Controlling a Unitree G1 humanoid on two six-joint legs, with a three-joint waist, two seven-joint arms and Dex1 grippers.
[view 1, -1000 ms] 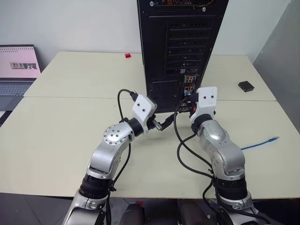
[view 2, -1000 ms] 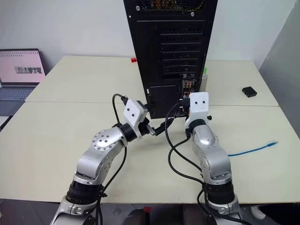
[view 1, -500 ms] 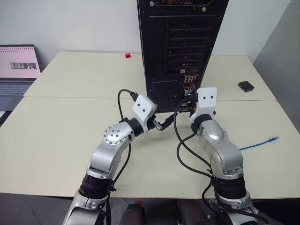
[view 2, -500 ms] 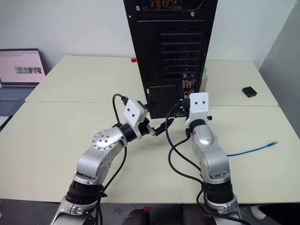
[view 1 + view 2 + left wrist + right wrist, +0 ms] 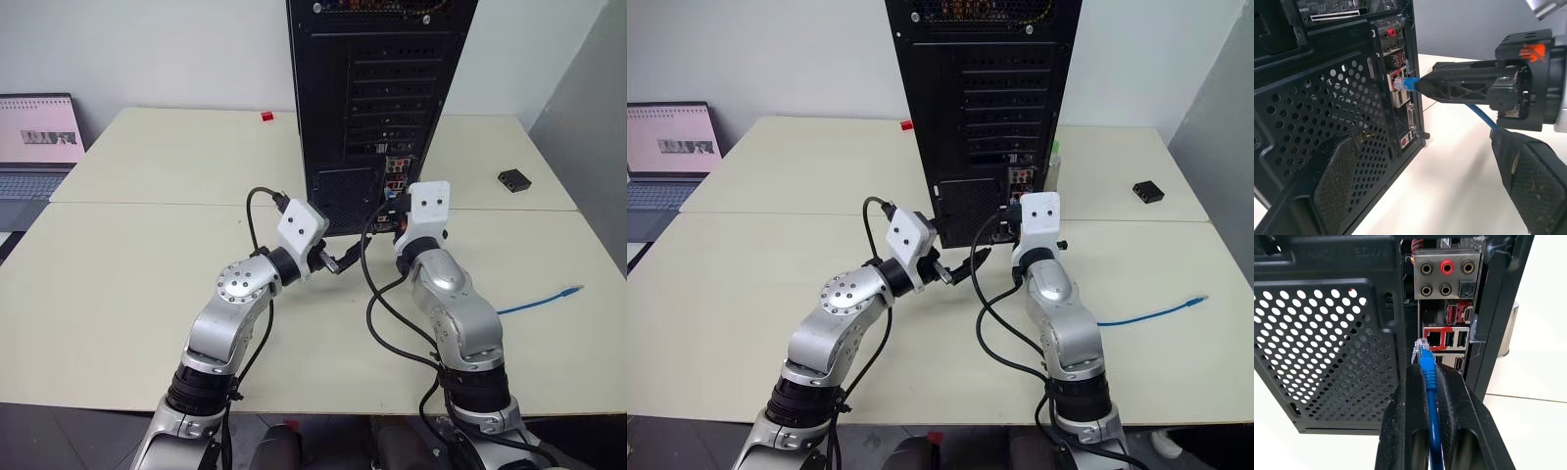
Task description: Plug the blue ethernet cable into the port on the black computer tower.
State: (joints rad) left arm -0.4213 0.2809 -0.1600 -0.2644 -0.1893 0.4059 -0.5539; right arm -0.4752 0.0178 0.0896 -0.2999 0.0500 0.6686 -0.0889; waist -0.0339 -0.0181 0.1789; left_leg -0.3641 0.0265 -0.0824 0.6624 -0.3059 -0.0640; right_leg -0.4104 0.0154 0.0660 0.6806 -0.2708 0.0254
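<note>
Right pincer [image 5: 1425,382] pinches the blue ethernet cable [image 5: 1428,382] at the port [image 5: 1434,338].
Left pincer [image 5: 343,261] stays spread; the right arm has shifted slightly left since earlier.

The black computer tower [image 5: 377,98] is cut off above; whether the plug [image 5: 1421,348] has entered the port [image 5: 1436,338] is unclear.

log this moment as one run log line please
stage: plug at port, not seated | right gripper: shut on blue ethernet cable | port: on black computer tower | left gripper: open, empty
</note>
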